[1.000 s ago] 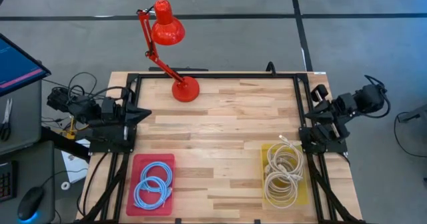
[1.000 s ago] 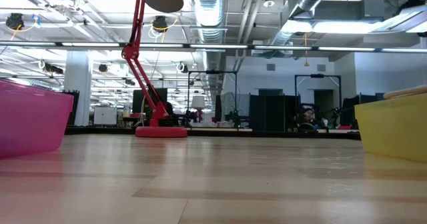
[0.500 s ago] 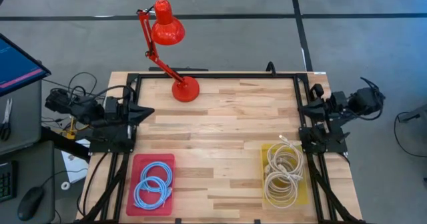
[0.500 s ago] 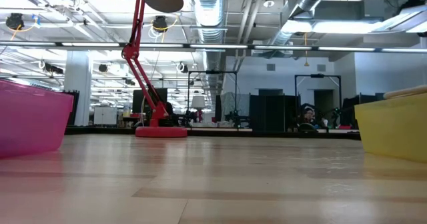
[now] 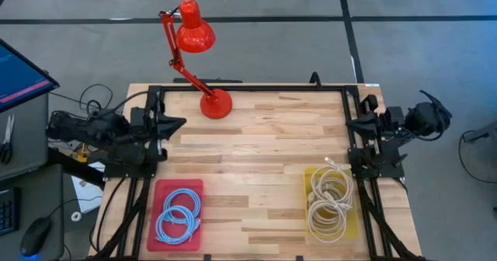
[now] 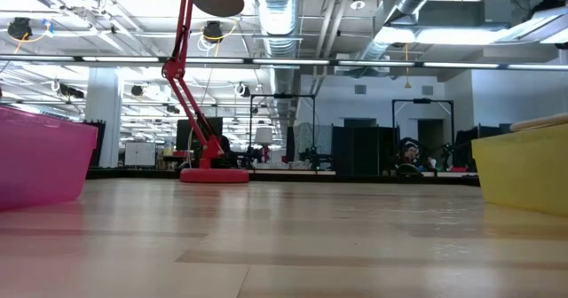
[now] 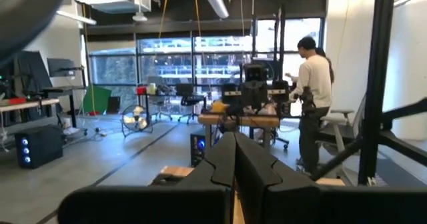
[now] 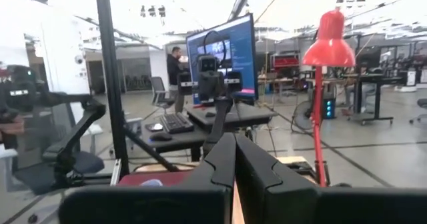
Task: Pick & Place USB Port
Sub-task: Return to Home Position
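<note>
Blue coiled cables (image 5: 178,214) lie in a pink bin (image 5: 160,189) at the table's near left. White coiled cables (image 5: 329,199) lie in a yellow bin (image 5: 308,207) at the near right. No separate USB port shows. My left gripper (image 5: 182,123) is over the table's left edge, shut, pointing toward the right; its closed fingers (image 7: 223,159) show in the left wrist view. My right gripper (image 5: 350,126) is at the right edge, shut, pointing left; its own view shows its closed fingers (image 8: 223,159). Neither arm enters the low view.
A red desk lamp (image 5: 194,28) stands with its round base (image 5: 216,104) near the table's far edge, left of centre. A black frame rail (image 5: 248,90) borders the table. Bare wood (image 5: 256,152) lies between the arms and the bins. A person (image 7: 315,91) stands beyond the table.
My left gripper has moved a little toward the table's right and far edge, coming farther over the table's left edge. My right arm has swung a little, and its gripper still points toward the table's left. Both stay shut. The bins and cables have not moved.
</note>
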Robot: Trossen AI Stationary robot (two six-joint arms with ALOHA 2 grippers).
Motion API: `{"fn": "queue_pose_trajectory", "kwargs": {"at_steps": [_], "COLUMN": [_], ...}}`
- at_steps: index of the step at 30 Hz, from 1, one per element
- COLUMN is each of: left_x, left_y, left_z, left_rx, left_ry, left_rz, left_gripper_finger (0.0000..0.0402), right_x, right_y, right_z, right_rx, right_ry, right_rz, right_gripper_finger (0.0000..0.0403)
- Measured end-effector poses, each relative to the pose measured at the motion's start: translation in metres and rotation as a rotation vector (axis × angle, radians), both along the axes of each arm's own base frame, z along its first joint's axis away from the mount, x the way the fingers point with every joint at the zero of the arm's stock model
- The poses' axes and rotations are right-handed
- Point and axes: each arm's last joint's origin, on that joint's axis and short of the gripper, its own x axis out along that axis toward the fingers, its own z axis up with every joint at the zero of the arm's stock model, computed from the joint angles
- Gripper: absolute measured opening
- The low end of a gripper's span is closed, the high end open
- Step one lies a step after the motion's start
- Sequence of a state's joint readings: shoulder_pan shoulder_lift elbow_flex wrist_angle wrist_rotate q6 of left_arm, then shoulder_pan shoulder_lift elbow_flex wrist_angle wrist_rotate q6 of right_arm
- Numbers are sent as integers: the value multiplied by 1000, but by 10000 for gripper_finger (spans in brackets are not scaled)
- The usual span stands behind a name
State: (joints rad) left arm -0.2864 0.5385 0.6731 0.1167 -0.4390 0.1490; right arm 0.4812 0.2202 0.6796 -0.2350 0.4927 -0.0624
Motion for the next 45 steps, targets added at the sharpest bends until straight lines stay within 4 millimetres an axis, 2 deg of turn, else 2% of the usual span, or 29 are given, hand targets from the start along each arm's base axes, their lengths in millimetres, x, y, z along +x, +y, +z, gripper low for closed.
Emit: {"fn": "queue_pose_trajectory", "kwargs": {"at_steps": [7,15,18,23,27,32,35,41,45], "left_x": [7,29,34,30,28,29,29,28,30], "left_y": [14,33,39,46,48,49,49,49,49], "left_z": [0,-9,-7,-2,-1,-2,-2,-2,-3], "left_rx": [-6,-53,-47,-37,-35,-36,-36,-34,-37], "left_ry": [-11,45,18,-26,-36,-28,-28,-30,-22], "left_rz": [33,24,26,49,67,71,71,71,71], "left_gripper_finger": [3,3,4,5,5,5,5,5,5], "right_x": [0,0,0,0,12,23,23,15,15], "right_y": [-2,-5,-6,-8,-7,-12,-16,-22,-23], "right_z": [0,0,0,0,0,4,4,6,-2], "right_rx": [-24,-45,-45,-24,-8,-62,-66,-88,-19], "right_ry": [-6,-3,-1,0,30,33,28,-6,49], "right_rz": [-27,-95,-121,-159,-200,-351,-413,-391,-306], "right_gripper_finger": [0,0,0,0,0,0,0,0,0]}}
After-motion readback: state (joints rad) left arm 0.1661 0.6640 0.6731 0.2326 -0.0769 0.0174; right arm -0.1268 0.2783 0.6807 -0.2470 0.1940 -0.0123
